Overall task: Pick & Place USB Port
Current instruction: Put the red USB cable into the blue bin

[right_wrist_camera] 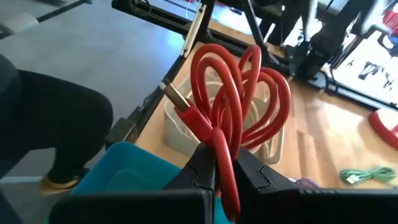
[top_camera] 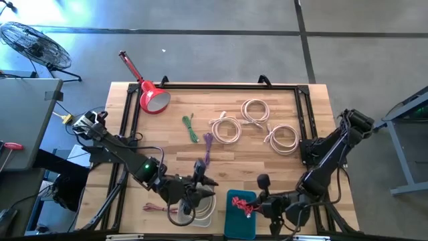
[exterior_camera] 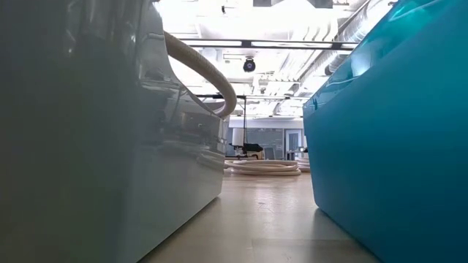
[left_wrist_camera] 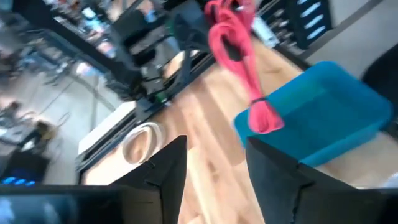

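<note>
Right gripper (right_wrist_camera: 219, 163) around red cable (right_wrist_camera: 233, 93)

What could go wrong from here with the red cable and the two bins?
1. The right gripper pinches only one strand of the coiled red cable, so the loops may spring apart or catch on the blue bin rim when it lets go.
2. The left gripper, open over the white bin, is close to the right arm; the two could touch.
</note>
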Robot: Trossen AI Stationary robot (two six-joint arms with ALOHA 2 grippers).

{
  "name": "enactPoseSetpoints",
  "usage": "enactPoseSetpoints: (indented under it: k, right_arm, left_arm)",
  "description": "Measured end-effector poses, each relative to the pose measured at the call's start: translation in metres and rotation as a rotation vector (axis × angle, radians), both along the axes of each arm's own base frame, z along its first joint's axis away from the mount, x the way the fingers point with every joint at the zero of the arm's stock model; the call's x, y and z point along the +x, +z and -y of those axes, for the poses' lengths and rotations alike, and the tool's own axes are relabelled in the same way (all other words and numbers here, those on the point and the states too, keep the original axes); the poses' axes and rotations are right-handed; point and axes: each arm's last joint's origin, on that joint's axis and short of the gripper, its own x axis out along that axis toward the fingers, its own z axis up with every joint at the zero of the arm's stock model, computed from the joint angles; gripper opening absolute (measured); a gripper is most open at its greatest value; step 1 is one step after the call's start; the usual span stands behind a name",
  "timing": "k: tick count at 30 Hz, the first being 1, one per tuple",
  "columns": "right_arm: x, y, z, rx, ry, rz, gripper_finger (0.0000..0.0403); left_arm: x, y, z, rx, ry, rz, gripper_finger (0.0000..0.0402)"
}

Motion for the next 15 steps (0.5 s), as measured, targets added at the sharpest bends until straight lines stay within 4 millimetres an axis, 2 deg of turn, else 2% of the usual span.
enactPoseSetpoints:
  k: [6, 15]
  right_arm:
    - [-0.004, -0.005, 0.000, 0.089, -0.009, -0.086, 0.0008]
    - [-0.007, -0.016, 0.000, 0.359, -0.072, -0.231, 0.0008]
  left_arm:
    - [0.000, -0.002, -0.003, 0.041, 0.060, -0.006, 0.0162]
    - [-0.002, -0.007, -0.005, 0.088, 0.084, -0.047, 0.0162]
